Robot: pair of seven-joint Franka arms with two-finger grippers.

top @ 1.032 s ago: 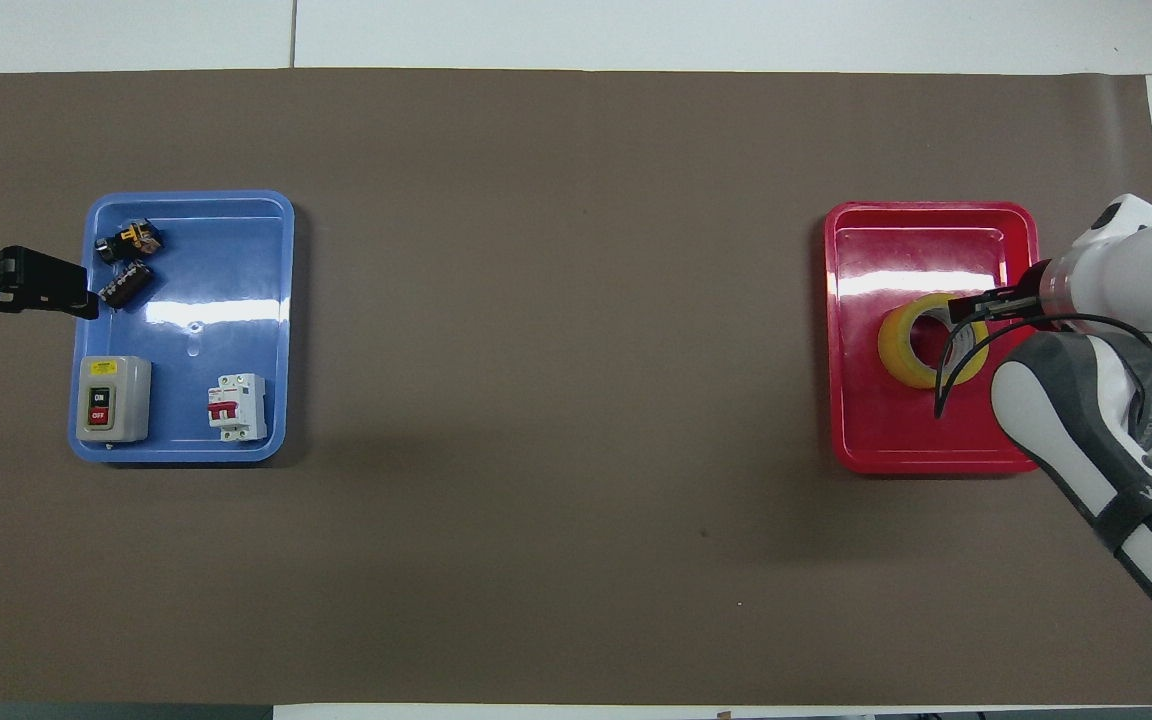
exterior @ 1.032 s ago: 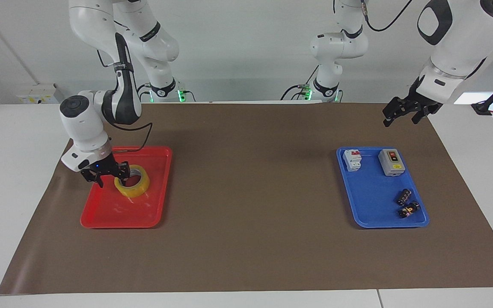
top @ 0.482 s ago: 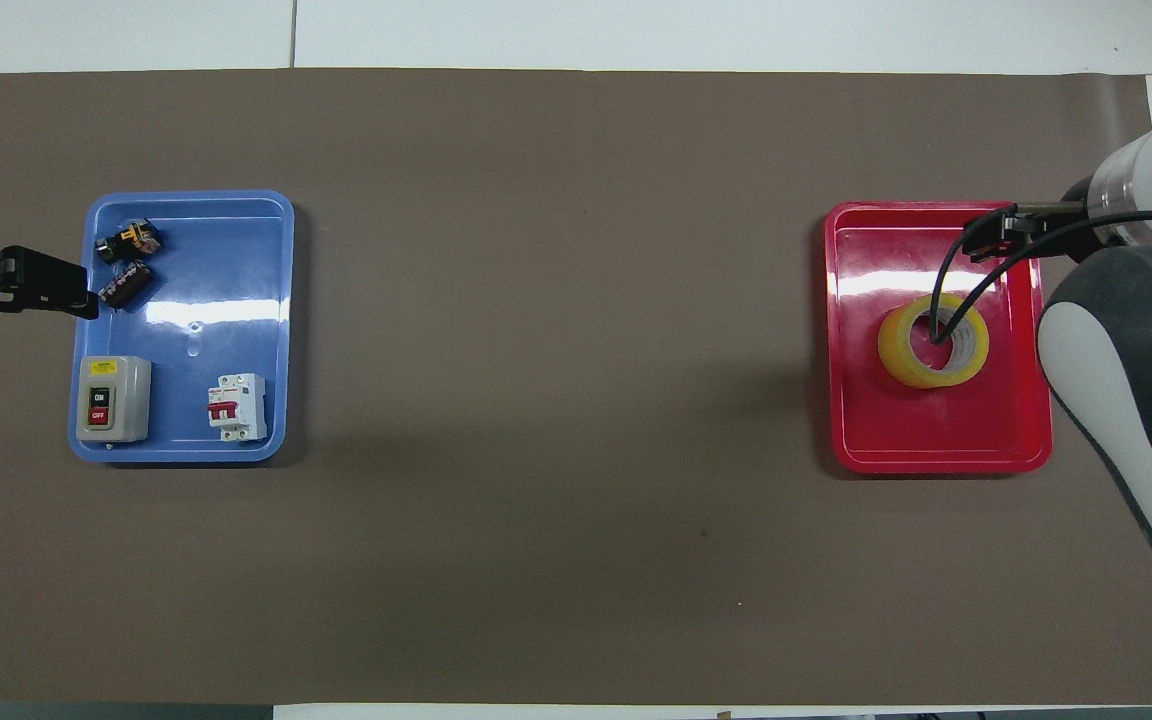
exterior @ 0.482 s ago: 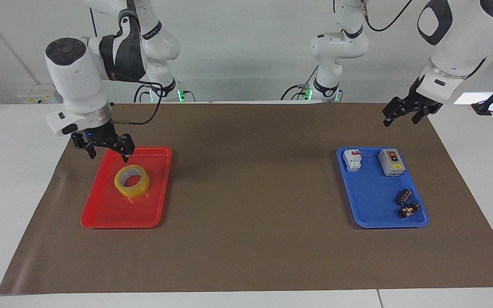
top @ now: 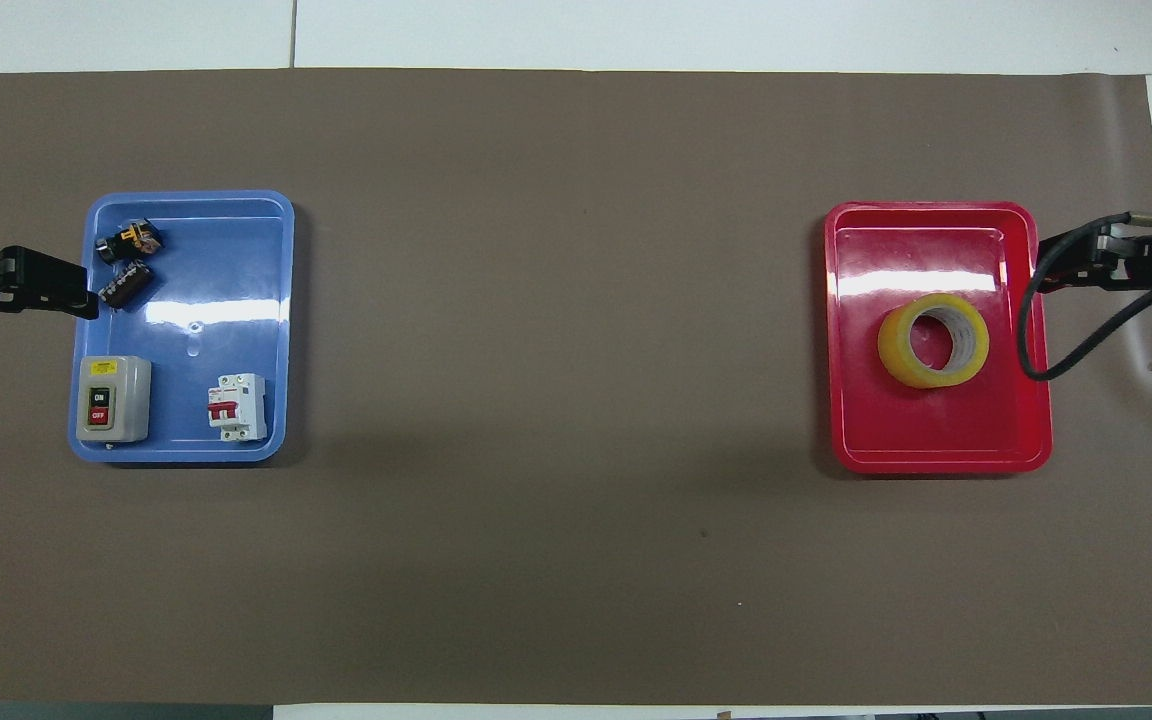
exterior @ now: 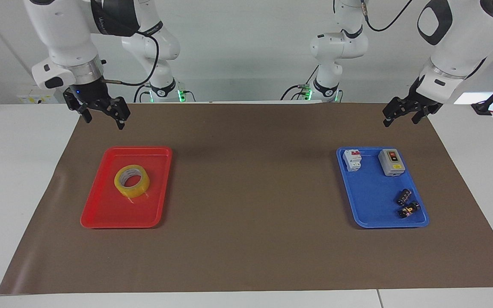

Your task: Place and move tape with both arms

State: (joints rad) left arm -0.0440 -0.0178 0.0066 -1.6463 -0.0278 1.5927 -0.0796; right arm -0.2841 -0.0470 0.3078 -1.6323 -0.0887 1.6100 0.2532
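Note:
The tape (exterior: 132,181), a yellowish roll with a white core, lies flat in the red tray (exterior: 109,214) toward the right arm's end of the table; it also shows in the overhead view (top: 933,340). My right gripper (exterior: 104,120) is open and empty, raised well above the tray's outer edge (top: 1044,278), apart from the tape. My left gripper (exterior: 400,116) is open and empty and waits in the air beside the blue tray (exterior: 370,201); in the overhead view it (top: 86,298) hangs at that tray's outer edge.
The blue tray (top: 236,280) holds a grey on/off switch box (top: 113,398), a white circuit breaker (top: 237,406) and two small black parts (top: 128,260). A brown mat (top: 556,350) covers the table between the trays.
My right gripper has let go of the tape and risen from the tray, drawing back toward the right arm's end. The tape stays in the red tray. The left arm has not moved.

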